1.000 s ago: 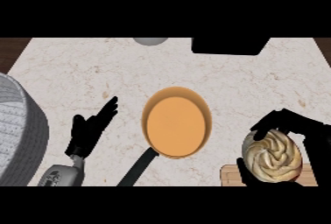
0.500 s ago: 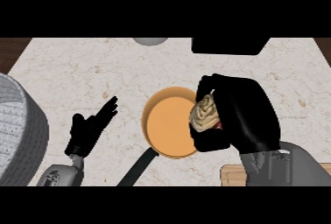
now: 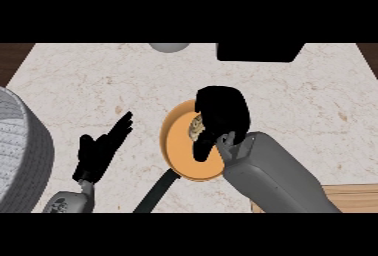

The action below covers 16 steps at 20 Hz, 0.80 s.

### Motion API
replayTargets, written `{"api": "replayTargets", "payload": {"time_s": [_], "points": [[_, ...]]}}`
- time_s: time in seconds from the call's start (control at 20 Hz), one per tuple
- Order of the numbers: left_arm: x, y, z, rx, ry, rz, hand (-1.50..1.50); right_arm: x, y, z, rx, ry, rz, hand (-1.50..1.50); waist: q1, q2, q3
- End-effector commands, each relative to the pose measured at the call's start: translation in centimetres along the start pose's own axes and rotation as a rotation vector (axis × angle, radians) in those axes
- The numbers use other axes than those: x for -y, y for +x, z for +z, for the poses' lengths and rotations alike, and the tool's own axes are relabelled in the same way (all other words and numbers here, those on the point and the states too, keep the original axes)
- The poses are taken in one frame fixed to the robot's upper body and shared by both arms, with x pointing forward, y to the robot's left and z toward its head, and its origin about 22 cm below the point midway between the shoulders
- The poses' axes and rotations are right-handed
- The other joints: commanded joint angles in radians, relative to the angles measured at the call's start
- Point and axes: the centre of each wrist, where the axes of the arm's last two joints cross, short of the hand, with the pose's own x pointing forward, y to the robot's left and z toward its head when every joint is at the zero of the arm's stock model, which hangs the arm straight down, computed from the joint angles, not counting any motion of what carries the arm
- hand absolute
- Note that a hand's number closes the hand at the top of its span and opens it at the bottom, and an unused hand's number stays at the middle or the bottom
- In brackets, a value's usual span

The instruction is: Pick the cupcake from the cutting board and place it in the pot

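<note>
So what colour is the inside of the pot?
Orange. The pot shows best in the head view, looking down into it.

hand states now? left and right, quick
Left hand: open, holding nothing.
Right hand: shut on the cupcake, over the pot.

Right hand point(image 3: 221, 111): fingers curled round the cupcake point(image 3: 196, 126), over the pot point(image 3: 179, 150).
Left hand point(image 3: 102, 149): fingers straight, left of the pot, apart from it.
Cutting board point(image 3: 356, 198): lower right corner, beside the right forearm.
</note>
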Motion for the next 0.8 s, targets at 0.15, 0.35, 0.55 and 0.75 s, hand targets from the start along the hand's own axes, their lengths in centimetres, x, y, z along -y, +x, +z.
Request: {"api": "replayTargets", "payload": {"time_s": [0.15, 0.35, 0.55, 0.75], "points": [[-0.7, 1.8, -1.6, -0.033, -0.003, -0.002, 0.00, -0.5, 4.1, -3.1, -0.083, 0.093, -0.059, -1.50, -0.005, 0.003, 0.001], [0.8, -0.2, -0.6, -0.024, -0.003, 0.001, 0.00, 1.3, 3.5, -1.1, 0.074, -0.121, -0.392, -1.50, -0.001, 0.003, 0.003], [0.7, -0.4, -0.4, -0.030, 0.004, 0.012, 0.00, 3.8, 2.8, 0.2, 0.118, -0.281, -0.659, -1.50, -0.016, -0.003, 0.003], [-1.2, 0.2, -0.1, -0.025, 0.017, 0.006, 0.00, 5.2, 2.6, 0.3, 0.065, -0.460, -0.836, -1.50, -0.017, -0.005, 0.002]]}}
